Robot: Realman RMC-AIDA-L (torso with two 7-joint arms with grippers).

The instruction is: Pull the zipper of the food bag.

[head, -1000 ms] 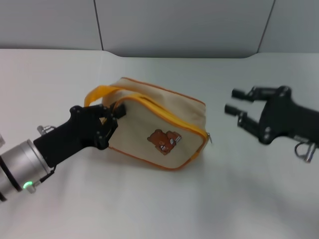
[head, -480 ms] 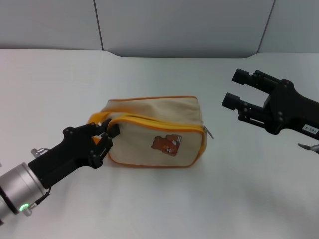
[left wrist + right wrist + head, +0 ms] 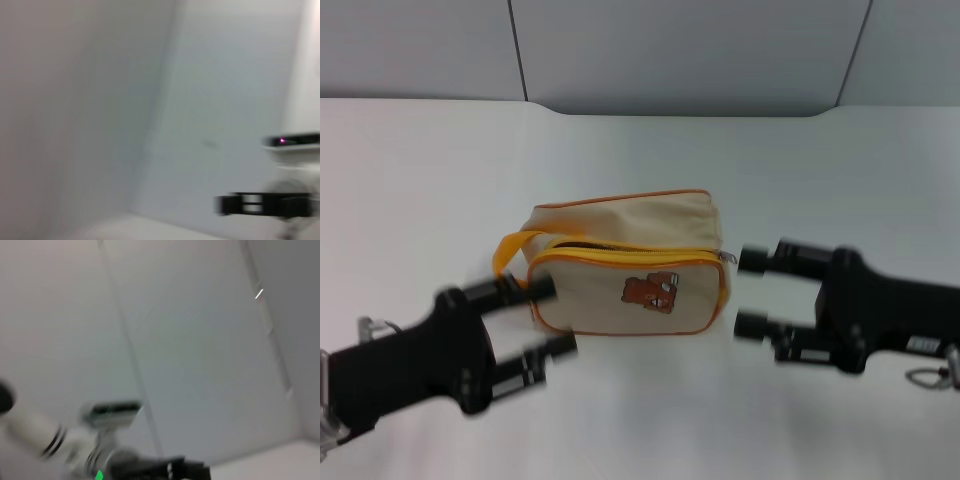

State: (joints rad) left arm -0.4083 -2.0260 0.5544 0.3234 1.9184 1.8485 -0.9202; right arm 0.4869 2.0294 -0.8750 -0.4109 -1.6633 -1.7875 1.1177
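Observation:
The food bag (image 3: 630,250) is a boxy beige pouch with orange-yellow piping and a brown bear patch, standing mid-table. Its loop strap (image 3: 510,255) hangs at the left end. The zipper (image 3: 728,258), a small silver pull, sits at the top right corner of the bag. My right gripper (image 3: 752,292) is open just right of that end, its upper finger level with the pull and a small gap away. My left gripper (image 3: 552,320) is open at the bag's front left corner, with its upper fingertip (image 3: 542,289) in front of the strap end and nothing held.
The bag rests on a white table (image 3: 440,170) with a grey panelled wall (image 3: 680,50) behind it. Each wrist view shows only the wall and the other arm far off: the right gripper (image 3: 260,204) and the left arm (image 3: 150,470).
The left gripper has let go of the bag's strap end and drawn back toward the front, now open. The right gripper has risen slightly and moved toward the front and a little left, to the bag's right end. The bag has settled squarer.

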